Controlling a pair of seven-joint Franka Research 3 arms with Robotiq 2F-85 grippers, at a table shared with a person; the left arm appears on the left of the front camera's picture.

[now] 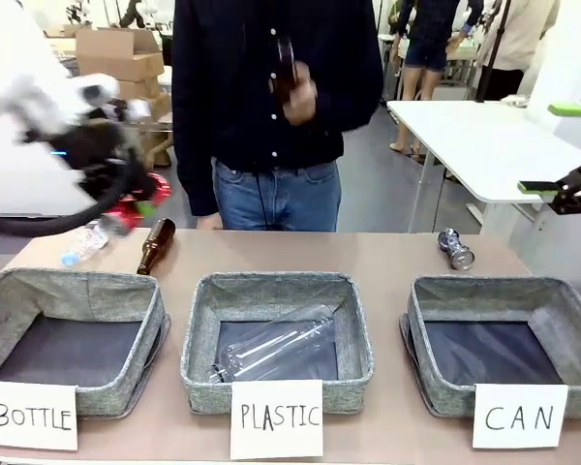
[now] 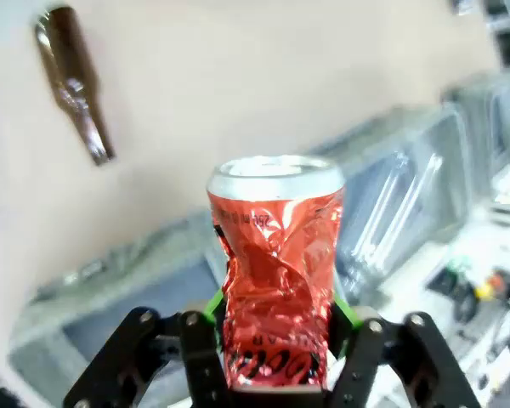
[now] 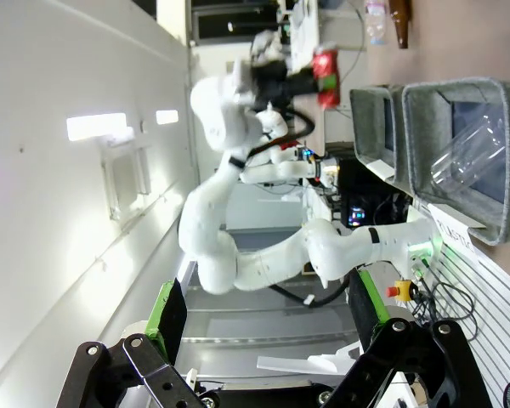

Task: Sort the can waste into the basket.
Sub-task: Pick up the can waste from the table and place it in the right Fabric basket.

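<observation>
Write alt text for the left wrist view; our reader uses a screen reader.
The left gripper is shut on a crumpled red metal drink can. Behind, blurred: a brown glass bottle lying on the tan table and a grey fabric basket holding a clear plastic bottle.

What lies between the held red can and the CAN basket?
In the front view, a brown bottle lying on the table, then the PLASTIC basket holding a clear plastic bottle, lie between the red can and the CAN basket.

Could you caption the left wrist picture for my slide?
The left tool grips a crumpled red can above grey baskets, with a brown bottle lying on the table beyond.
</observation>
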